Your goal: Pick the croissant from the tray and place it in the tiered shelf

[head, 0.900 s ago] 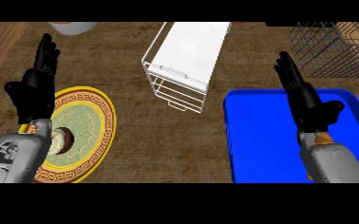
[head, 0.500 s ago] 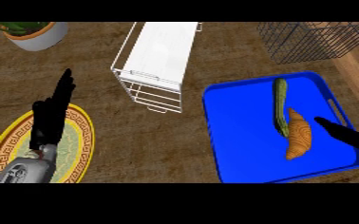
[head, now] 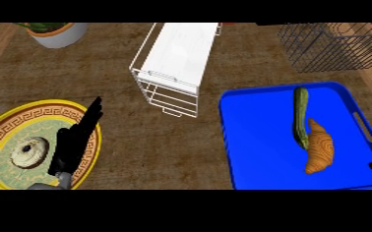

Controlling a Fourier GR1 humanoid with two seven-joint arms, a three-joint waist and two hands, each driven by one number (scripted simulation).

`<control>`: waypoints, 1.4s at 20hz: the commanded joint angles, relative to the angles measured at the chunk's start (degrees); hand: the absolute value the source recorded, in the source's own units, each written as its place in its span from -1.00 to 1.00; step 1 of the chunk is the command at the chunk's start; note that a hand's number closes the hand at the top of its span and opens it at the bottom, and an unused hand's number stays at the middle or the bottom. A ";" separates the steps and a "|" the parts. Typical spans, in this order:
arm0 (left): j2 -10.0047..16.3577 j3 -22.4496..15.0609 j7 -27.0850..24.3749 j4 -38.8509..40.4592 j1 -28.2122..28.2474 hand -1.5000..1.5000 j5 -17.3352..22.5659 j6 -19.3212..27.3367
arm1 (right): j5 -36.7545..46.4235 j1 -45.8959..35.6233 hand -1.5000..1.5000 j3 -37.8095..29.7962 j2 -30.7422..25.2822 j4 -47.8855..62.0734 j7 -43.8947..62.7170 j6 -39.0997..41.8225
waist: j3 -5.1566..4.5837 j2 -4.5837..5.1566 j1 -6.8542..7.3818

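Croissant (head: pixel 320 150) on tray (head: pixel 254 142), left robot hand (head: pixel 73 145) apart

kitchen counter (head: pixel 116 78): plate (head: pixel 45 107), tray (head: pixel 251 152), shelf (head: pixel 178 54)

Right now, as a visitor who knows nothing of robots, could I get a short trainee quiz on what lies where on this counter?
1. True or false: the croissant already sits in the white tiered shelf.
2. What lies beside the croissant on the blue tray? A) a long green vegetable B) a spoon C) an apple
3. Fill in the gap: the left hand, fingers straight, shows over the edge of the yellow ___, which carries a ring-shaped pastry.

Key: 1 false, it lies on the tray; 2 A; 3 plate.
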 commanded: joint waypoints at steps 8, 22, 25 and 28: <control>-1.45 -2.85 -0.42 0.38 -1.45 0.00 -1.08 -3.27 | 13.00 10.30 -1.00 9.68 -9.07 -21.86 34.87 11.86 | -0.18 1.24 4.80; -2.47 -3.80 0.58 1.68 -4.43 0.00 -2.40 -4.02 | 28.77 -5.81 -1.00 16.41 -19.77 -15.44 71.87 37.82 | 0.10 1.63 8.95; -1.23 -2.22 -0.17 3.70 -6.42 0.00 -1.36 -6.21 | 27.13 -10.95 -1.00 18.94 -16.49 -11.69 73.47 40.36 | 0.10 1.68 8.47; -3.14 -2.84 -0.43 4.23 -6.05 0.00 -2.12 -4.54 | 28.23 -15.40 -1.00 19.07 -12.09 -6.59 73.69 41.18 | 0.06 1.63 8.20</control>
